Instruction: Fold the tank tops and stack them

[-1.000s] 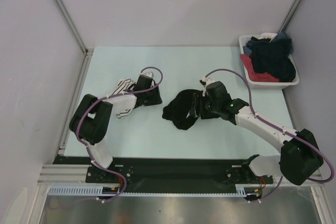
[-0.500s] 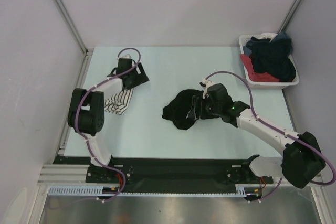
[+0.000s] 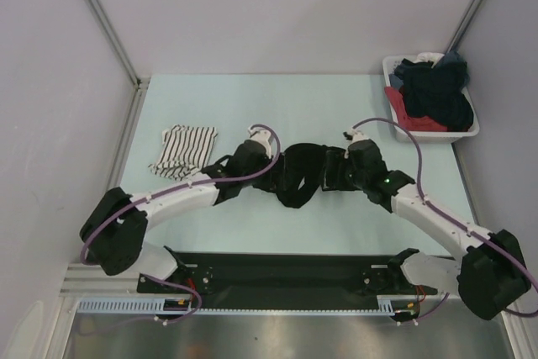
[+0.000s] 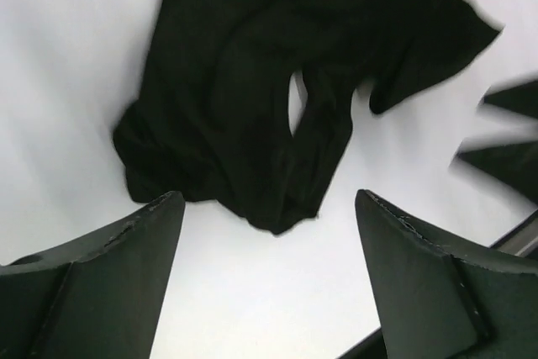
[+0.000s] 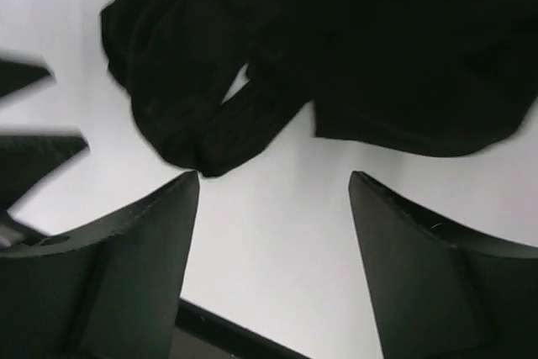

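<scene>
Top external: striped tank top (image 3: pixel 183 150) lies flat, its stripes running near-to-far.

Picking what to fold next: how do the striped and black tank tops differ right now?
The striped tank top lies flat, roughly rectangular, at the left; the black tank top is unevenly spread out mid-table. No tool is near the striped one; the black one sits between the open left tool and right tool. Both rest on the table, unheld.
</scene>
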Motion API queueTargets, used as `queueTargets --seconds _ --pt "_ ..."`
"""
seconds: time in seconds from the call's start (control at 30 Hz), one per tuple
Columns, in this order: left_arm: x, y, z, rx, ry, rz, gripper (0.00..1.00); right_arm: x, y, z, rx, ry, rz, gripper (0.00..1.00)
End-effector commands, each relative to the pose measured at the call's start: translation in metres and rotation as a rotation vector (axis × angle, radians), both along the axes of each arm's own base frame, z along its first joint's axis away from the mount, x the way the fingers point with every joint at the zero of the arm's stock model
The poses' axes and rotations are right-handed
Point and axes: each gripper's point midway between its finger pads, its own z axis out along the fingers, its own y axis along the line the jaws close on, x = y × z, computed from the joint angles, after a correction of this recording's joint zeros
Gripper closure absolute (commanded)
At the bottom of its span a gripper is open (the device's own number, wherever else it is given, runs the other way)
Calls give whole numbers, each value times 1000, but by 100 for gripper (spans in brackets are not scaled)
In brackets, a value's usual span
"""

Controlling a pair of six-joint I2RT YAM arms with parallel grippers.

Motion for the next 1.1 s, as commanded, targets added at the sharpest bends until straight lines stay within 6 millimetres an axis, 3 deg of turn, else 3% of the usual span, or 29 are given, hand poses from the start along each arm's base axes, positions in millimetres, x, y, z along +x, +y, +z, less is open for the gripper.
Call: queueTargets --seconds 0.0,0.1,0.27,0.4,0.43,0.53,0.57,0.6,0.63,0.7,0.77,0.83,0.87,0.9,0.97,1.0,1.03,1.07 --pt "-10 -6 -17 2 9 28 11 17 -40 1 -22 -36 -180 21" --pt "-10 -11 -40 37 59 30 11 28 -62 -13 -52 -9 -254 20" --pt "0 -21 -66 90 89 16 17 47 -73 -23 -88 3 -298 19" --pt "5 -27 -68 102 91 2 53 56 -86 -30 -145 8 -350 19" --pt "4 -27 -65 94 84 -4 57 59 -88 -31 -145 3 -356 22" --pt "1 -24 -57 76 68 -7 77 63 -91 -37 -158 1 -368 47" --pt "-1 -22 -54 72 63 -8 82 63 -92 -37 -164 -2 -370 69" --pt "-3 -20 -52 68 56 -8 94 62 -93 -40 -172 1 -372 79" --pt "-5 -16 -43 54 42 -2 99 62 -94 -36 -167 -17 -373 85" --pt "-7 -8 -24 32 10 10 100 57 -97 -35 -164 -28 -383 99" --pt "-7 5 -15 35 3 30 100 55 -99 -18 -136 -73 -390 100" --pt "-6 15 9 2 -33 50 100 51 -99 -5 -113 -98 -380 100" --pt "-4 27 15 1 -33 77 100 49 -99 11 -88 -133 -380 100" --pt "-4 34 37 -42 -75 95 100 48 -96 20 -67 -147 -371 100" --pt "-1 59 48 -61 -98 162 100 44 -94 41 -38 -164 -362 100" --pt "-3 69 71 -113 -142 191 100 41 -93 59 -7 -196 -356 100" --pt "-4 79 78 -129 -162 215 100 34 -93 65 -6 -186 -349 100" --pt "-2 91 89 -135 -193 258 100 33 -93 84 18 -222 -349 100"
